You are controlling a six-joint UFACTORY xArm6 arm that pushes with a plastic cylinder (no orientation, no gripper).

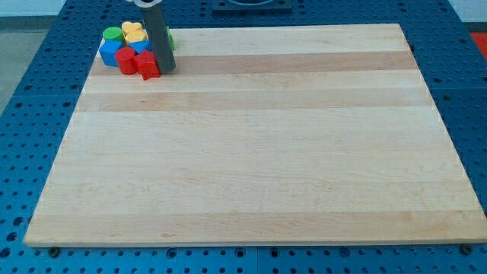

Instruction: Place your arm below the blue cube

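The positioning step is judged to be under way. My tip, a bare rod holding nothing, is set at the right edge of the cluster, just beside the red block. The blue cube lies to the tip's left, slightly toward the view's top. A leftward slide beneath the cluster is called for, avoiding contact.

pale wood board on blue pegboard bench; block cluster at frame's upper left
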